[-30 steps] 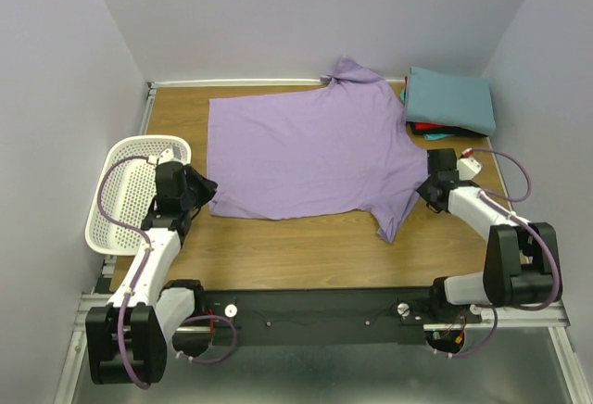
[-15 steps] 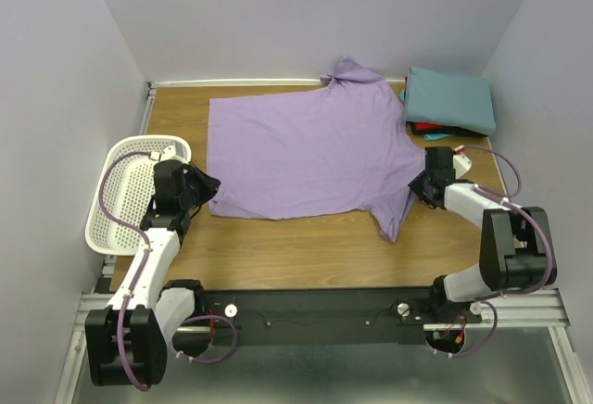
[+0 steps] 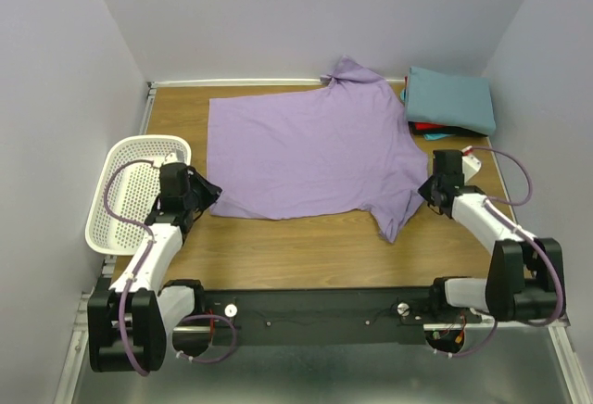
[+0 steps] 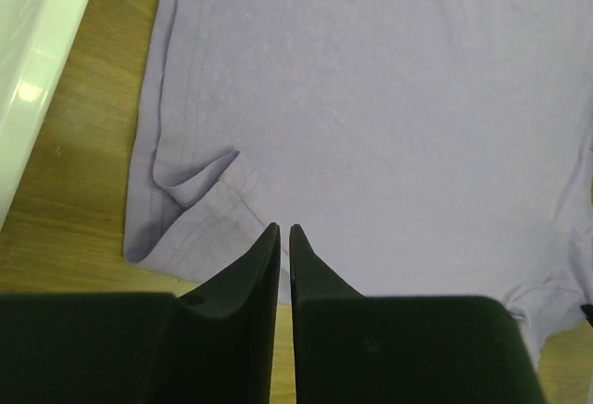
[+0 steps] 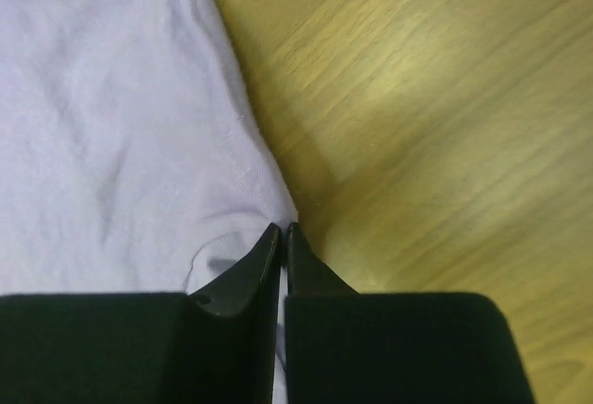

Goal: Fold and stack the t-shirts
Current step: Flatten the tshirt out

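The lavender t-shirt [image 3: 310, 149] lies spread flat on the table [image 3: 306, 246]. At its near-left hem corner, the left gripper [image 4: 283, 230] has its jaws almost pressed together; I cannot tell whether cloth is caught. At its right sleeve edge, the right gripper [image 5: 282, 228], spread 1 second ago, now pinches puckered cloth, so the fold looks ready on that side.
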